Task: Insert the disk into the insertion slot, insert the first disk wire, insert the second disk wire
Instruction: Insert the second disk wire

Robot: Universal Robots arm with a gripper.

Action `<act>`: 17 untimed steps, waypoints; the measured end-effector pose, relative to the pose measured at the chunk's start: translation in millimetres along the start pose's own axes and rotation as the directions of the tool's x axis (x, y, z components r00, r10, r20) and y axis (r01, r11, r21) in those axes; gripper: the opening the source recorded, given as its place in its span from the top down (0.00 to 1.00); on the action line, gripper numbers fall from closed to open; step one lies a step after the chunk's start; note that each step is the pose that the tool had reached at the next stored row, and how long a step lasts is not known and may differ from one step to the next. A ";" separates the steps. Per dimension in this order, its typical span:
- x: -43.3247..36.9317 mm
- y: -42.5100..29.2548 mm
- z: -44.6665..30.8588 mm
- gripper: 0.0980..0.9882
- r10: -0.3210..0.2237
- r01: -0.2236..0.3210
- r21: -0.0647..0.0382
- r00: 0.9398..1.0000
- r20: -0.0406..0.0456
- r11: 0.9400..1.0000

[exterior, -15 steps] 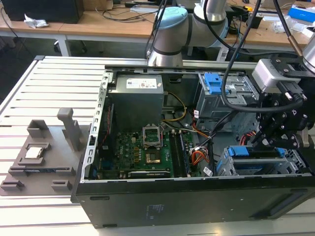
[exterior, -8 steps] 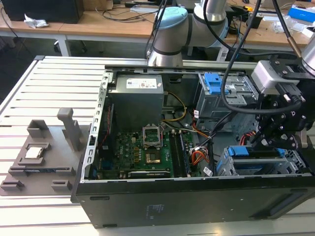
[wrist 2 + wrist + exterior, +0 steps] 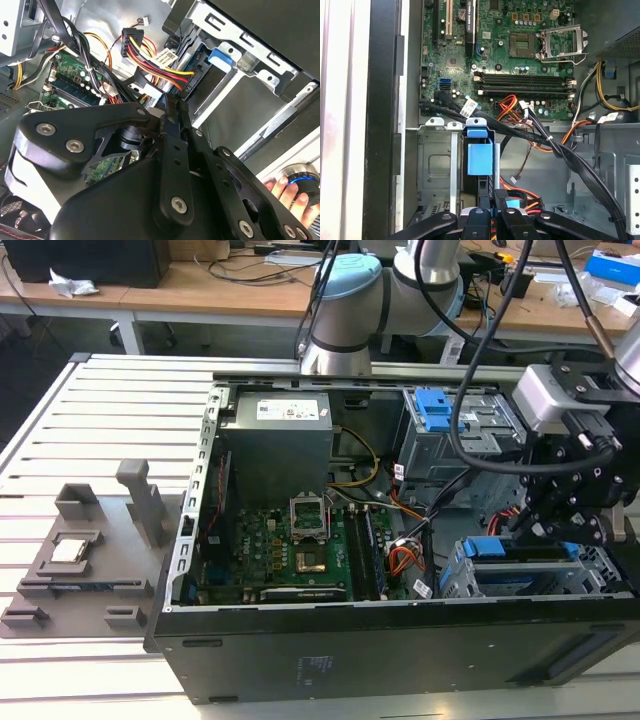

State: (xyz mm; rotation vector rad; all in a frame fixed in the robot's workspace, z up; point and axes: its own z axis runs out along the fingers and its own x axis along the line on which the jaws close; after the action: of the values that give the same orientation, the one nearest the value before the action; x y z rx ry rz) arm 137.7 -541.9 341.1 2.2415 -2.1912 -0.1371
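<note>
The disk (image 3: pixel 520 548), in its bright blue carrier (image 3: pixel 479 157), lies inside the insertion slot (image 3: pixel 458 585), the low grey cage at the case's front corner. My gripper (image 3: pixel 498 209) sits at the disk's rear edge with its fingers (image 3: pixel 172 150) pressed together. A small blue piece, apparently the plug of the first disk wire, shows between the tips in the first wrist view. The second disk wire (image 3: pixel 160 67), a red, orange and yellow bundle, ends in a black plug (image 3: pixel 189 82) at the disk's rear, right beside my fingertips.
A taller cage with a blue latch (image 3: pixel 440 410) stands behind the slot. Thick black cables (image 3: pixel 560 150) cross between the motherboard (image 3: pixel 290 550) and the cages. A person's hand (image 3: pixel 287 192) rests outside the case. Grey fixtures (image 3: pixel 80 550) sit on the table at the exterior view's left.
</note>
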 end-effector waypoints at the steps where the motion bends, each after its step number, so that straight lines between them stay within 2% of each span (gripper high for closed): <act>1: 0.3 -0.2 0.2 0.94 0.000 0.000 0.000 1.000 0.000 1.000; 15: 3.7 -3.6 3.2 0.94 0.000 0.000 0.000 1.000 0.000 1.000; 16: 3.7 -3.9 3.3 0.93 0.000 0.000 0.000 1.000 0.000 1.000; 17: 3.7 -3.9 3.2 0.85 0.000 0.000 0.000 1.000 0.000 1.000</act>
State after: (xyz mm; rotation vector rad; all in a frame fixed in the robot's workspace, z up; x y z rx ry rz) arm 141.4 -545.3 337.4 2.2416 -2.1911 -0.1371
